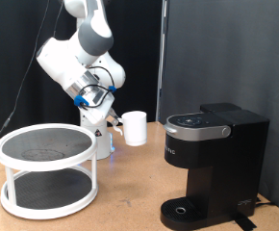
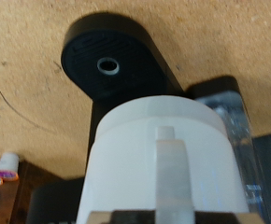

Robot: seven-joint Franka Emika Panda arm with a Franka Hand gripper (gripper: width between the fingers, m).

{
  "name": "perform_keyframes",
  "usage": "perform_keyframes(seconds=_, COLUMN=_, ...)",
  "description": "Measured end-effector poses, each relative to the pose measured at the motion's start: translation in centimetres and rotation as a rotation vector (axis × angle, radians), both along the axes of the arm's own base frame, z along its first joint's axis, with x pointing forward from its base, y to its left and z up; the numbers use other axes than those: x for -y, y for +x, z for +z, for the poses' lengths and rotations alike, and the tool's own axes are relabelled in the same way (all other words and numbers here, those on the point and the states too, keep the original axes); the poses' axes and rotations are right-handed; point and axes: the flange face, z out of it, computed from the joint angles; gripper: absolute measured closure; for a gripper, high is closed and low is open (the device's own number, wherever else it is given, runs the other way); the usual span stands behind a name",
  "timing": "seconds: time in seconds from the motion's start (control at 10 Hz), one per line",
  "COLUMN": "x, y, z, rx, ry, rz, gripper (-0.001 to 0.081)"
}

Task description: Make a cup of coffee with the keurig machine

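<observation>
My gripper [image 1: 117, 120] is shut on the handle side of the white cup [image 1: 135, 127] and holds it in the air, above the table and to the exterior view's left of the keurig machine [image 1: 212, 159]. The black machine stands at the exterior view's right with its lid down. In the wrist view the cup [image 2: 164, 154] fills the lower middle with its handle [image 2: 170, 173] facing the camera. Beyond it lie the machine's black drip tray [image 2: 107, 56] and clear water tank [image 2: 234, 117]. The fingertips themselves are mostly cut off by the wrist view's bottom edge.
A white two-tier round rack [image 1: 45, 168] with dark mesh shelves stands at the exterior view's left on the wooden table [image 1: 130, 197]. A small pale pod [image 2: 5, 166] shows at the wrist view's edge. A black curtain hangs behind.
</observation>
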Motion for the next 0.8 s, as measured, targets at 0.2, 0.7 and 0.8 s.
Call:
perform_keyframes(seconds=0.2, x=-0.7, y=0.9, z=-2.2, rx=-0.027, ry=-0.045, rz=-0.023, gripper=0.0806)
perform_keyframes(seconds=0.7, x=-2.3, y=3.5, z=-6.6, rx=-0.058, ry=-0.081, rz=-0.02, gripper=0.0806)
perform_keyframes(seconds=0.8, x=-2.6, y=4.0, z=-7.4, rx=-0.062, ry=-0.093, rz=-0.015, gripper=0.0806)
